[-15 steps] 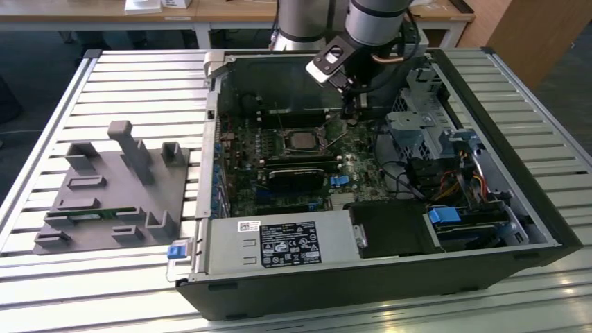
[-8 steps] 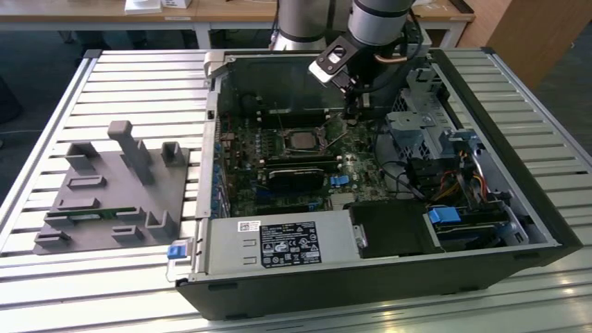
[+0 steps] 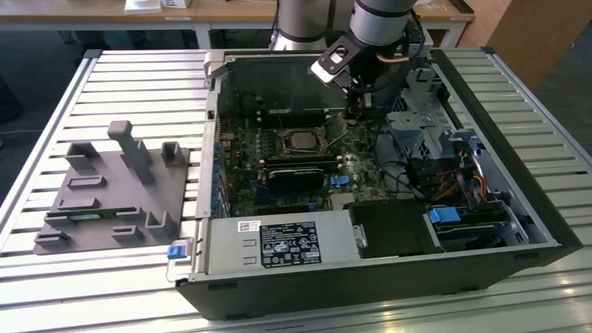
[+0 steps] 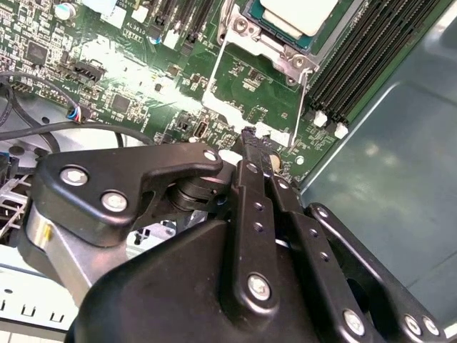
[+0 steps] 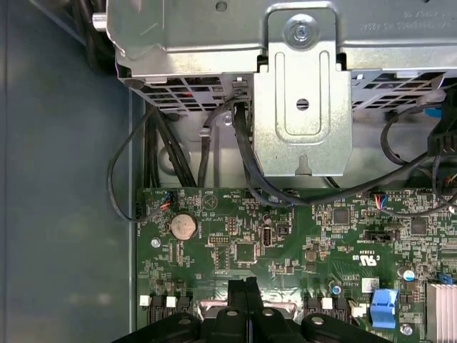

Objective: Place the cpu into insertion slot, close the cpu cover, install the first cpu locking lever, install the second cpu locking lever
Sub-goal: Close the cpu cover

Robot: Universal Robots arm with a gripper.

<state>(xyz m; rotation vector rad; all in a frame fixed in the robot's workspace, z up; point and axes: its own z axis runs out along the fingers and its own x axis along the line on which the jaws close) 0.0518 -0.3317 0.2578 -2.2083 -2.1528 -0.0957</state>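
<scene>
The cpu (image 3: 298, 141), a silvery-grey square, lies seated in the insertion slot (image 3: 280, 143) on the motherboard; in the second wrist view the cpu (image 4: 300, 13) sits at the picture's edge. The cpu cover (image 4: 216, 75), a thin metal frame, stands swung open beside the slot, with green board showing through its window. My gripper (image 4: 250, 139) is shut, its black fingertips resting at the cover's free edge. In the first wrist view the gripper (image 5: 246, 286) sits over that same cover (image 5: 207, 307). I cannot tell whether the fingers pinch the cover or only touch it. The gripper (image 3: 356, 111) reaches down into the case.
Black memory slots (image 4: 364, 57) run beside the socket, next to the case wall (image 4: 385, 179). A metal drive cage (image 5: 300, 86) and black cables (image 5: 121, 179) lie beyond the board. A grey fixture plate (image 3: 111, 187) sits outside the case, on the exterior view's left.
</scene>
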